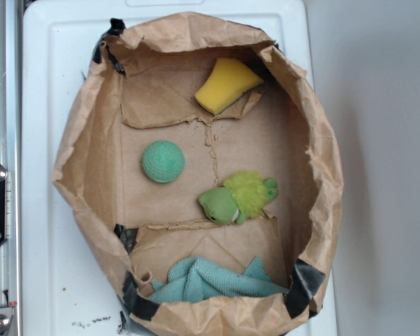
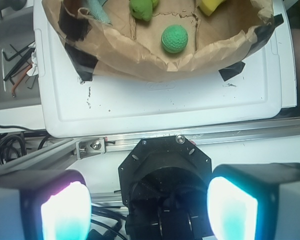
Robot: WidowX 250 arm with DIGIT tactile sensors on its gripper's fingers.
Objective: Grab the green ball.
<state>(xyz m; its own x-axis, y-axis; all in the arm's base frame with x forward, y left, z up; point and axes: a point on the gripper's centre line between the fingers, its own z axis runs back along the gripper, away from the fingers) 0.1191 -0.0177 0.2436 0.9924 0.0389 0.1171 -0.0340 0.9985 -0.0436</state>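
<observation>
The green ball [image 1: 163,162] is a small teal-green dimpled sphere lying on the floor of a brown paper bin [image 1: 77,140], left of its middle. In the wrist view the green ball [image 2: 174,39] shows near the top, inside the bin's rim [image 2: 140,60]. My gripper [image 2: 149,207] is open, its two glowing pads [image 2: 66,212] far apart at the bottom of the wrist view with nothing between them. It hangs well outside the bin, over the robot base and the metal rail. The gripper does not appear in the exterior view.
Inside the bin lie a fuzzy lime-green plush toy [image 1: 238,197], a yellow sponge [image 1: 225,85] and a teal cloth [image 1: 210,281]. The bin stands on a white board [image 2: 180,100]. A metal rail [image 2: 200,132] and hex keys [image 2: 17,62] lie beside the board.
</observation>
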